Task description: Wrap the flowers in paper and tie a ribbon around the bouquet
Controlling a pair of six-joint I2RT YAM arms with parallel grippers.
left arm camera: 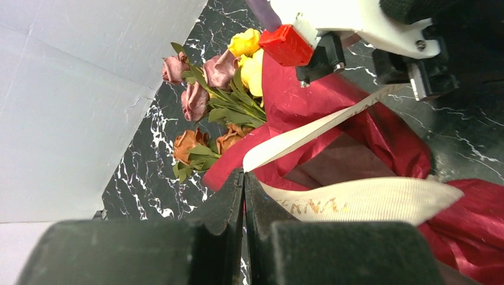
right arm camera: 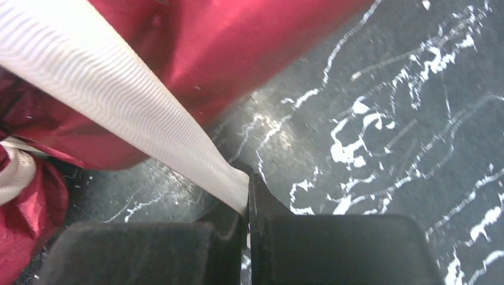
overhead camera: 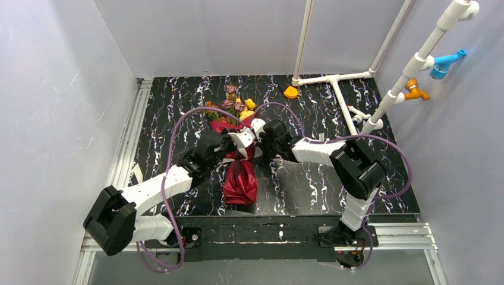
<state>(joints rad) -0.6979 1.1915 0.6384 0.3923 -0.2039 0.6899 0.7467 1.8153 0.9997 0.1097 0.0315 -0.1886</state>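
Lying lengthwise on the black marbled table (overhead camera: 309,178), the bouquet (overhead camera: 239,184) runs from the near edge toward the far wall. Its blooms point away from the arm bases and its crumpled tail points toward them, about midway between the two arms. The flowers (left arm camera: 220,89) fan out of the far end, fabric roses in yellow, dusty pink and orange-brown on thin green stems with leaves. The paper (left arm camera: 392,139) is glossy, dark red and heavily creased, gathered narrow at the middle and flaring into a loose bunch at the near end.

Both arms meet over that narrow middle. The left gripper (left arm camera: 244,178) has its dark fingers (left arm camera: 220,208) pressed together with no gap showing, and the end of the ribbon (left arm camera: 309,130) is pinched at their tips. From there the ribbon rises in a straight, flat diagonal across the paper toward the other arm's fingertips. A second, broader stretch with faint gold lettering lies over the paper just beside the left fingers.

The right gripper (right arm camera: 248,193) is likewise closed tight, its fingers (right arm camera: 279,219) clamped on the ribbon. The cream band is finely ribbed and woven, and it narrows into the seam between them. The right fingertips hang close above the table, just beside the paper's shiny red flank.
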